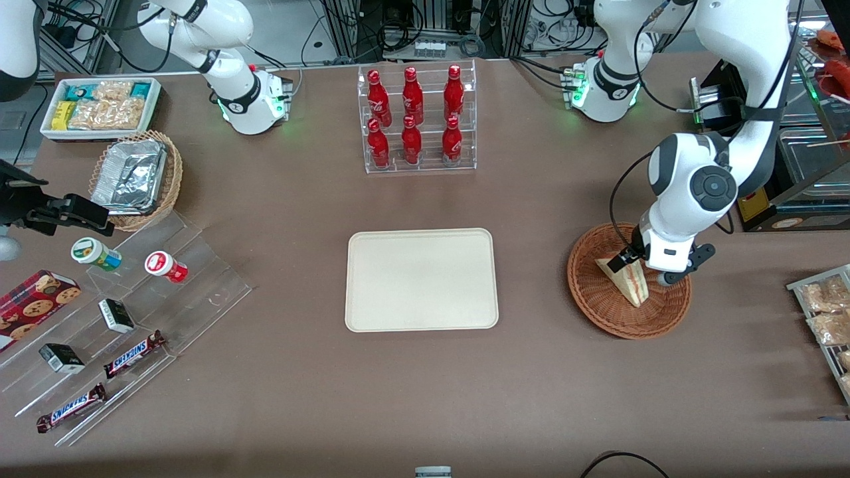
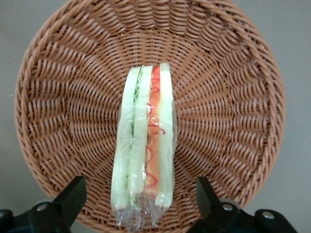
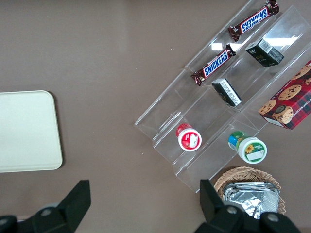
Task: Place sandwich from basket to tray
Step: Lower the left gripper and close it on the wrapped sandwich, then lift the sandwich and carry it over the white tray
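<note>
The sandwich (image 1: 627,282) is a plastic-wrapped triangular wedge of white bread with red and green filling. It stands on edge in the round reddish-brown wicker basket (image 1: 597,312) toward the working arm's end of the table. My left gripper (image 1: 643,271) is held above the basket, open, with one finger on each side of the sandwich and a gap on both sides. The left wrist view shows the sandwich (image 2: 146,145) between the spread fingertips (image 2: 75,191) over the basket (image 2: 228,107). The cream tray (image 1: 421,279) lies bare mid-table, beside the basket; it also shows in the right wrist view (image 3: 24,131).
A clear rack of red bottles (image 1: 417,119) stands farther from the camera than the tray. Toward the parked arm's end are a white bin of snack packets (image 1: 99,106), a tan basket with a foil container (image 1: 136,176) and a clear stepped shelf of snacks (image 1: 133,312). Snack packets (image 1: 827,312) lie at the working arm's edge.
</note>
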